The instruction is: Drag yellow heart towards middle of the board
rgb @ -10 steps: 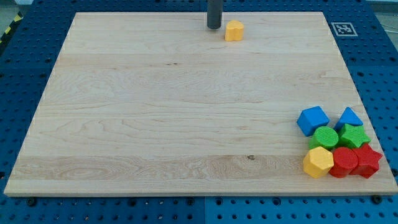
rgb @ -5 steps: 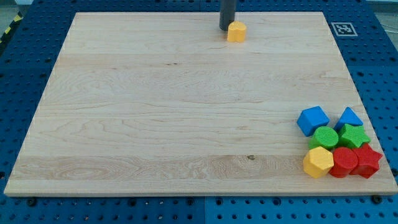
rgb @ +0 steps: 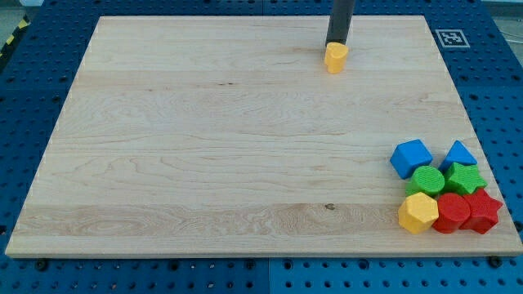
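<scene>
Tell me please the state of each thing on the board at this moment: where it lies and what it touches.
my tip: at the view's top, right behind the yellow heart, seemingly touching it
yellow heart: alone near the top edge, far from the middle
blue blocks: top of the cluster at the view's bottom right
green blocks: packed below the blue ones
yellow block: cluster's lower left
red blocks: beside it
board: flat

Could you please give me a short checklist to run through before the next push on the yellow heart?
1. My tip in view: ok.
2. Tip against the yellow heart, on its top side in the view: ok.
3. Heart at the middle of the board: not ok, it sits near the top edge.
4. Path toward the middle free of blocks: ok.
5. Cluster at the view's bottom right, such as the yellow block, out of the way: ok.
</scene>
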